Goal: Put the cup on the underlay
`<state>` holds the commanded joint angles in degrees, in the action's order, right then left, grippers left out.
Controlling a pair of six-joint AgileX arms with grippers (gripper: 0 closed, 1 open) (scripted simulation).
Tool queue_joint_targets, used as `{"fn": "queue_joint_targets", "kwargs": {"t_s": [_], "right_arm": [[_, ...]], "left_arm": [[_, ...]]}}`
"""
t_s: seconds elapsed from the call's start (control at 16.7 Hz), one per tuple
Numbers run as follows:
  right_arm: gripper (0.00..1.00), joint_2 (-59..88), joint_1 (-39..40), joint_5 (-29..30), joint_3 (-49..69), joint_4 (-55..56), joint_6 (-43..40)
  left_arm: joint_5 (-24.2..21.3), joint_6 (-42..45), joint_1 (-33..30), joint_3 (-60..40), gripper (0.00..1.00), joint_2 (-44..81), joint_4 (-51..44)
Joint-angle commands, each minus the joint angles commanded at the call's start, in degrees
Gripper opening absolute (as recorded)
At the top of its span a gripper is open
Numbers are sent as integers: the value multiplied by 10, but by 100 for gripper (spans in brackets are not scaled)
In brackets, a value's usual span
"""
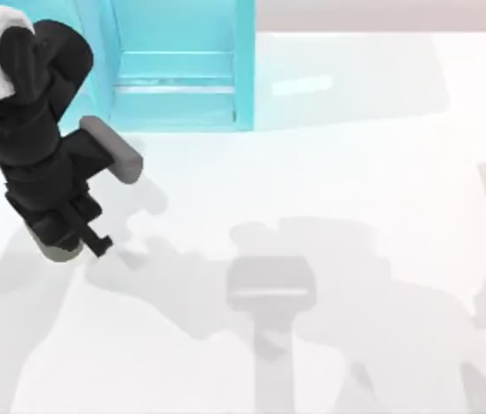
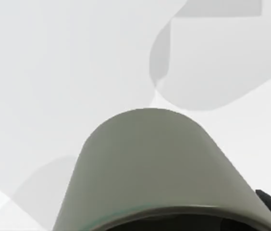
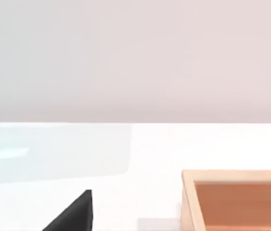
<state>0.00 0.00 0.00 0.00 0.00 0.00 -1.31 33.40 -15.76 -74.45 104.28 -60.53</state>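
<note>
Left gripper [image 1: 84, 237] is hanging over the counter's [image 1: 329, 172] left side, fingers gripping the cup [image 2: 150, 168] close under the wrist, clear of the surface. Placing is still pending; no underlay identifiable. A teal frame [image 1: 183, 69] is standing behind, an orange wooden box [image 3: 236, 199] lying apart; nothing is obstructing.

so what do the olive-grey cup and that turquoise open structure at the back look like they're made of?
Olive-grey cylindrical cup: looks like matte ceramic or plastic, uniform colour, soft shading, no sharp highlights; it sits right at the left gripper. Turquoise open structure: looks like opaque plastic or painted wood; its inner ledges show through the open compartments and it casts a pale tinted patch on the white table. Neither can be settled by look alone.
</note>
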Motion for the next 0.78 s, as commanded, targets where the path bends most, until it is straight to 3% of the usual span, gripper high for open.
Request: {"fn": "queue_joint_targets", "kwargs": {"t_s": [0.18,0.36,0.54,0.78], "right_arm": [[100,0,0,0,0,0,0],[100,0,0,0,0,0,0],[100,0,0,0,0,0,0],[100,0,0,0,0,0,0]], "left_arm": [[-3,-63,154,54,0,-75,-11],[-8,-126,258,123,0,-162,-23],[-12,-160,309,170,0,-212,-37],[-14,-166,316,180,0,-219,-40]]}}
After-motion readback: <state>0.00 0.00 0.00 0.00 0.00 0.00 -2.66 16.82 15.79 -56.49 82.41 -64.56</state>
